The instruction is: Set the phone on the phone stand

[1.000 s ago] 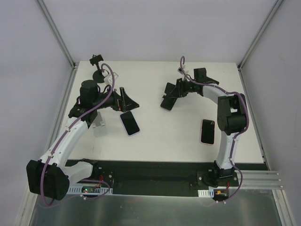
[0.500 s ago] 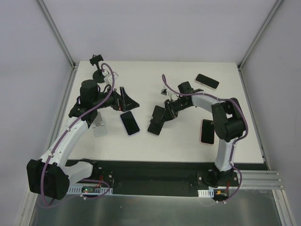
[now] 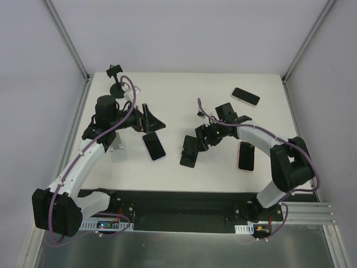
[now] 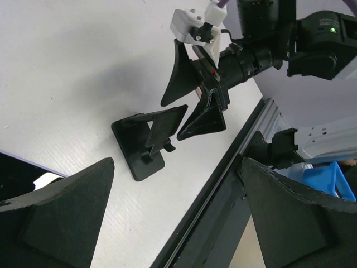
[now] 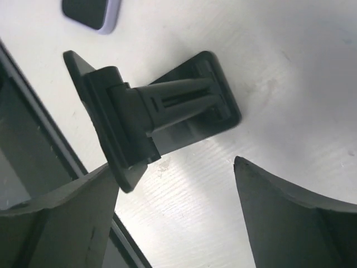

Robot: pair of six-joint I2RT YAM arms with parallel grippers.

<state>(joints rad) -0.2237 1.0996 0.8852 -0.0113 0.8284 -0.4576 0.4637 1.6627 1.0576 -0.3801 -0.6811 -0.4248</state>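
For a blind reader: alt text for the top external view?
A black folding phone stand sits on the white table by the open right gripper. The open left gripper hovers beside a dark, pale-edged phone; two similar phones lie rightward.

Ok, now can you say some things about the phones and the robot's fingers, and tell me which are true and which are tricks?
1. Three phones lie flat on the table: the left phone, the right phone and the back phone. True.
2. A phone is sitting on the phone stand. False: the stand holds nothing.
3. The left fingers are squeezing a phone. False: they are wide open with nothing between them.
4. The right fingers are open, right by the phone stand. True.
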